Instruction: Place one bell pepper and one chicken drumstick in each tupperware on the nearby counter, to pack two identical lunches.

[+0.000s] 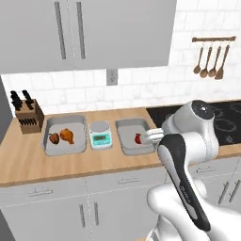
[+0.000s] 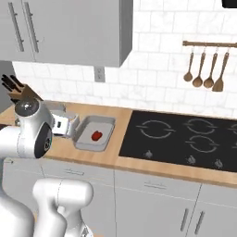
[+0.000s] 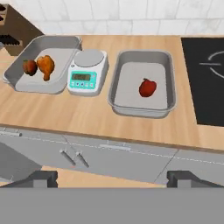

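Wooden tabletop [image 3: 87, 116] runs along a white tiled wall, with a black cooktop [image 3: 205, 78] at its right end. Two grey tubs are set on it, a small white scale [image 3: 87, 72] standing between them. The left tub [image 3: 26, 83] holds one red pepper [image 3: 29, 66] beside one drumstick [image 3: 46, 65]. The right tub [image 3: 144, 107] holds a single red pepper [image 3: 147, 87]. A knife block [image 1: 29, 117] is placed left of the tubs. The hand [image 3: 111, 179] is held in front of the tabletop, over the floor, its fingers [image 3: 41, 178] spread wide, nothing gripped.
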